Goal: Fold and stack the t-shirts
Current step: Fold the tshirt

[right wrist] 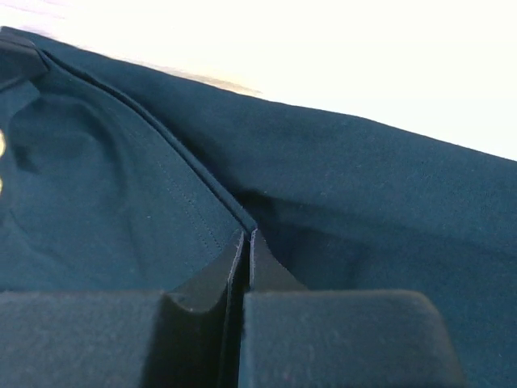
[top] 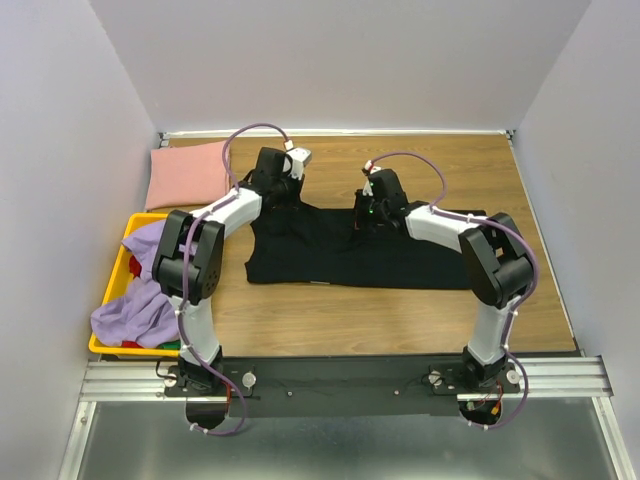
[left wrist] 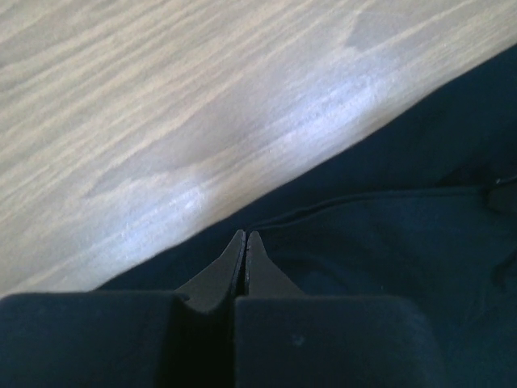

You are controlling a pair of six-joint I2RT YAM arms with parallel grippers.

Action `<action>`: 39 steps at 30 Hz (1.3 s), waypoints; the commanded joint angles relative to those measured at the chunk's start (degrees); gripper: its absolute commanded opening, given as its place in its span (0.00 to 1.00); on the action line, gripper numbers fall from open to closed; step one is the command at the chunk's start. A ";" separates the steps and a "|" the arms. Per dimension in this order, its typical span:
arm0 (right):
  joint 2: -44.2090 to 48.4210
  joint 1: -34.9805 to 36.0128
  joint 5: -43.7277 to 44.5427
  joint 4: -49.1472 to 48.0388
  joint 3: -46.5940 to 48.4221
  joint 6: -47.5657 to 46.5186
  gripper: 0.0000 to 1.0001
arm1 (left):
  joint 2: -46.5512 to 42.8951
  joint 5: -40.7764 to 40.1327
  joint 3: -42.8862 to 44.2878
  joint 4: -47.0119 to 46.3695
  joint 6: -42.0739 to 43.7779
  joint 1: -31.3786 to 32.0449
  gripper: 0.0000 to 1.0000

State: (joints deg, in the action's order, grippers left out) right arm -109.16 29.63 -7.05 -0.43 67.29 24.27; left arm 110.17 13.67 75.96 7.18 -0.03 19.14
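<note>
Both arms reach out from their bases at the near edge and bend at raised elbows, so that each forearm runs forward and inward over the table (top: 400, 310). Both wrists tip steeply down at the far edge of the black t-shirt (top: 340, 255).

The shirt lies spread flat across the middle of the table, wider than it is deep. Its right end runs under the right arm's elbow.

The left gripper (left wrist: 245, 234) comes down at the shirt's far left corner, just where cloth meets bare wood. Its two fingers are pressed together with no gap showing, and a raised fold of black cloth runs straight into their tips (the pinch looks thin, on the very edge of the cloth).

The right gripper (right wrist: 246, 234) comes down further right along the same far edge, near the middle of the shirt. Its fingers are almost together, with only a hairline slit between them. A stitched seam runs up into that slit, so they grip the cloth there.

The pink t-shirt (top: 188, 172) lies folded in a neat block at the far left corner of the table, well apart from the black one. The lavender t-shirt (top: 135, 315) is crumpled in the yellow crate (top: 125, 250) beside the left arm. Part of it spills over the crate's left rim.
</note>
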 commanded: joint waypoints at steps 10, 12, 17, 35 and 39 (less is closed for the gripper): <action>4.84 0.43 -4.99 -2.47 -3.21 -5.64 0.12 | -9.01 1.00 -6.00 -1.99 1.26 -0.24 0.00; 5.19 0.52 -5.69 -2.82 -4.09 -5.99 0.12 | -9.27 2.06 -6.09 -2.52 1.96 -0.15 0.00; 5.89 0.61 -6.13 -3.61 -5.76 -6.26 0.13 | -8.40 4.08 -4.69 -3.49 5.12 -0.15 0.00; 7.12 0.70 -6.40 -5.02 -8.13 -7.66 0.15 | -7.33 4.61 -3.89 -4.19 7.33 1.08 0.00; 7.74 0.70 -6.66 -5.11 -9.36 -8.19 0.15 | -10.05 4.08 -8.27 -4.28 6.89 1.08 0.00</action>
State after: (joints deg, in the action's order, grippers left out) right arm -103.33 29.93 -12.43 -4.89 59.51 17.80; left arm 103.28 17.87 71.40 3.46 6.42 20.12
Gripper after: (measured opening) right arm 0.153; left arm 0.007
